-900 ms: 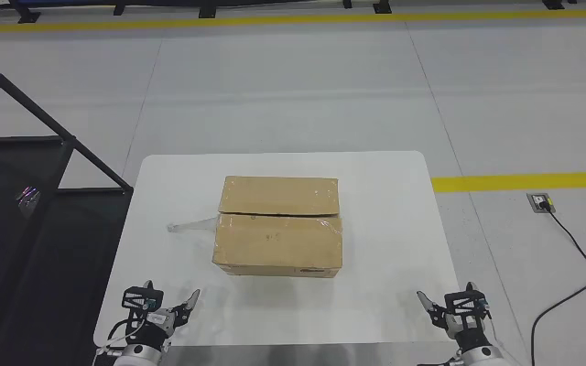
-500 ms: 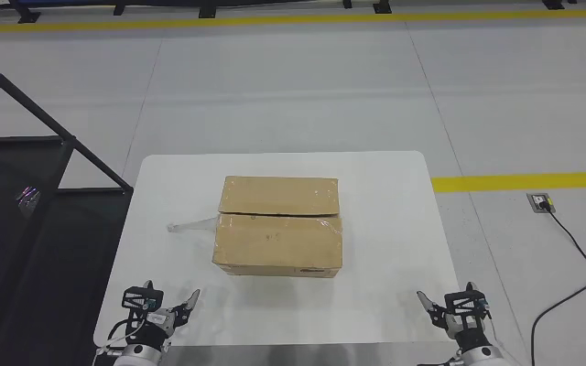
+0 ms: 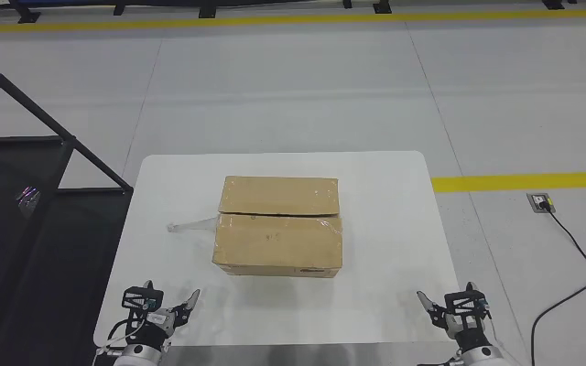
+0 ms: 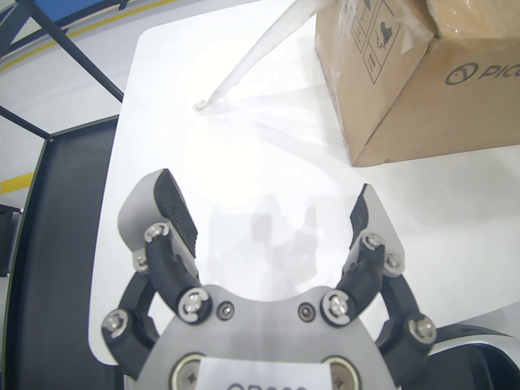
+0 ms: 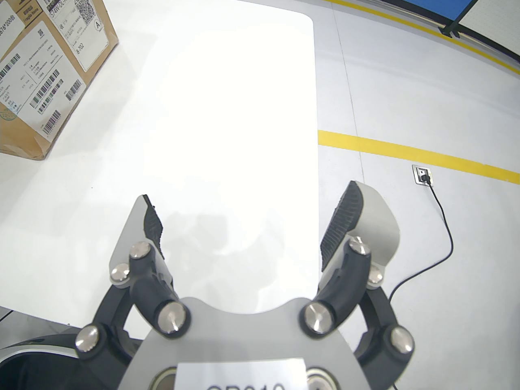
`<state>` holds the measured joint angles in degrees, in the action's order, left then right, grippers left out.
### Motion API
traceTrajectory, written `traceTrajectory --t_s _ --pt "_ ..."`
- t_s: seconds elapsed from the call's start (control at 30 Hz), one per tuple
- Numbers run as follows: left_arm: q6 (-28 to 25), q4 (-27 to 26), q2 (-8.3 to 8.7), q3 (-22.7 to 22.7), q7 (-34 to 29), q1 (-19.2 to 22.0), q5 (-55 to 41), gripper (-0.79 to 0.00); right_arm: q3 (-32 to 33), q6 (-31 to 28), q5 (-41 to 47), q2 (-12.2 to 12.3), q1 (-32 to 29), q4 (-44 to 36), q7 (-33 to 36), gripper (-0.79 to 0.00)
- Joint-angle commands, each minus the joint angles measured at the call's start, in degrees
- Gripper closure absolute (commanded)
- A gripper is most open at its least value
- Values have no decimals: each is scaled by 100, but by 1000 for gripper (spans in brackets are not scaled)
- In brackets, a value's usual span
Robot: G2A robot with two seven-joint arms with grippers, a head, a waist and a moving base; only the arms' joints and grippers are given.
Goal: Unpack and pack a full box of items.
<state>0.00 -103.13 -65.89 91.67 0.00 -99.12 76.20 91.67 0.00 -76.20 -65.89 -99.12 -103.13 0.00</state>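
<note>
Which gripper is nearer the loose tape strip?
Left gripper: the tape strip trails off the box on its side; right gripper faces the opposite end.

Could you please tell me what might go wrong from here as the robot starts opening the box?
1. A loose tape strip trails from the box onto the table on the side of the open left tool; it could stick to that tool.
2. The flaps lie shut, perhaps partly taped; pulling with one tool may drag the box rather than open it, so the open right tool should probably brace it.
</note>
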Motion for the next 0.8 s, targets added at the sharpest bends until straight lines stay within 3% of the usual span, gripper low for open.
traceTrajectory --t_s 0.0,0.17,0.37,0.67,0.77 --pt "-4 1 -2 -3 7 1 -20 -785 0 0 0 0 0 0 0 -785" --pt "-262 44 -7 183 302 -41 -396 -785 -98 -214 -233 8 -8 -64 -2 -785" --pt "-701 -29 -7 588 704 -185 -1086 -785 -589 166 -838 -52 77 -390 -17 -785" --pt "-1345 -280 15 1295 715 -503 -1860 -785 -1385 985 -1150 -200 264 -865 -82 -785" --pt "-1345 -280 15 1295 715 -503 -1860 -785 -1492 1134 -1409 -217 309 -898 -21 -785"
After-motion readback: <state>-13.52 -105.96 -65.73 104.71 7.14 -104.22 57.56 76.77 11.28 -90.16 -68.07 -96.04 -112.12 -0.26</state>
